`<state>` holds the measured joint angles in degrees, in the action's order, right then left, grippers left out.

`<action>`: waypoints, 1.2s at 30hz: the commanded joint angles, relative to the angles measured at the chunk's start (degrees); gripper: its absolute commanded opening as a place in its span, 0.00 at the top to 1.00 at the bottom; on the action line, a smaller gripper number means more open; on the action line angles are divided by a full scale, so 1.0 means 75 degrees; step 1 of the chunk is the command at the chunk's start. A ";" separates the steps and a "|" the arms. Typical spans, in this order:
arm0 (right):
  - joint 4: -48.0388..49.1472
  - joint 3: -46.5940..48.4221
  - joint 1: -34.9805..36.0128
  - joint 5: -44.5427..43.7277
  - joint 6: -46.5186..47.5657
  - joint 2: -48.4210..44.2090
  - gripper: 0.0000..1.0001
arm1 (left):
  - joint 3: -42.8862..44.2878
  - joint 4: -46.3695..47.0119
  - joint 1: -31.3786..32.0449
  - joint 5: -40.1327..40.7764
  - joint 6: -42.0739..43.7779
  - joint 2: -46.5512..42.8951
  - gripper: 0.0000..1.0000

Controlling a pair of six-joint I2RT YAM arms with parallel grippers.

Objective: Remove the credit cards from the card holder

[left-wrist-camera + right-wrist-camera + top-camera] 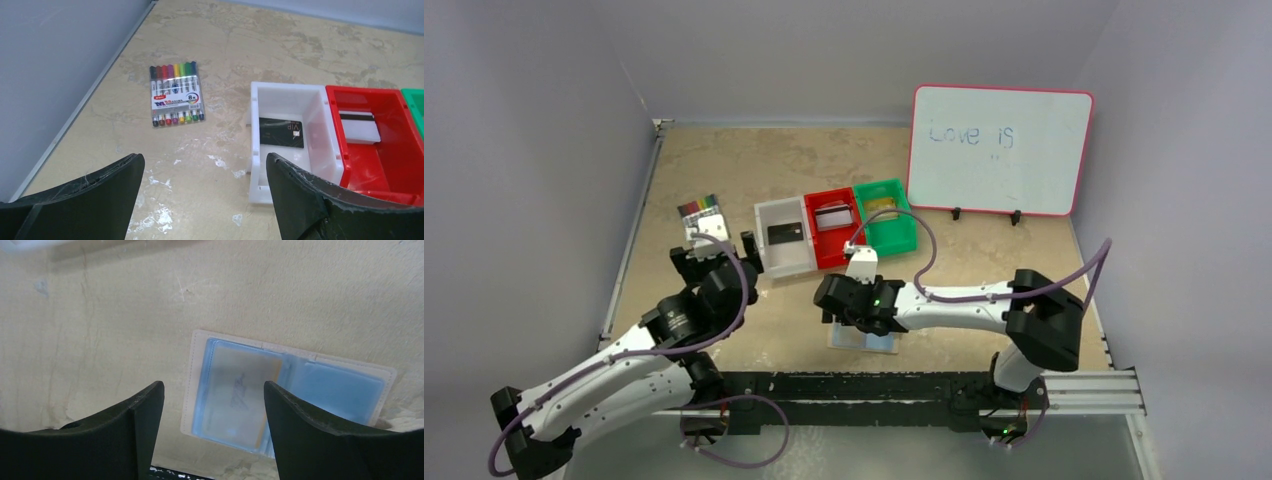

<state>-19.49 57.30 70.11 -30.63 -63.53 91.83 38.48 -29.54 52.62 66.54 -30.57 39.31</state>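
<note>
A mottled beige bench [724,160], scuffed white in places, sits boxed in by grey walls [544,150]; a whiteboard [999,150] leans far right. The card holder [320,385] lies open near centre, one card [235,395] sleeved inside. Right jaws hover released above it; left jaws gape, empty, near the white bin [287,102] holding a black card [281,132].

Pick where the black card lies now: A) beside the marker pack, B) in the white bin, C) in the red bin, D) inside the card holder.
B: the black card lies flat on the floor of the white bin, which stands next to the red bin.
</note>
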 commanded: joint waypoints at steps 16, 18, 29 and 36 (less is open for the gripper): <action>-0.2466 0.1361 0.0683 -0.0811 -0.1284 0.1347 0.37 | 0.0348 -0.0172 0.0003 0.0584 -0.0353 -0.0425 0.08; -0.2177 0.1181 0.0684 -0.0674 -0.1123 0.1279 0.38 | 0.0368 -0.0216 -0.0002 0.0599 -0.0370 -0.0386 0.08; -0.2183 0.1053 0.0684 -0.0580 -0.1056 0.1501 0.50 | 0.0313 -0.0227 0.0003 0.0731 -0.0462 -0.0589 0.09; -0.1897 0.0716 0.0683 -0.0394 -0.1136 0.1284 0.79 | 0.0339 -0.0228 0.0003 0.0693 -0.0436 -0.0531 0.09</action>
<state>-32.64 64.34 75.00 -33.30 -70.59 102.69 38.89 -31.90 52.62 70.72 -32.62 35.24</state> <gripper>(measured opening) 0.244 0.917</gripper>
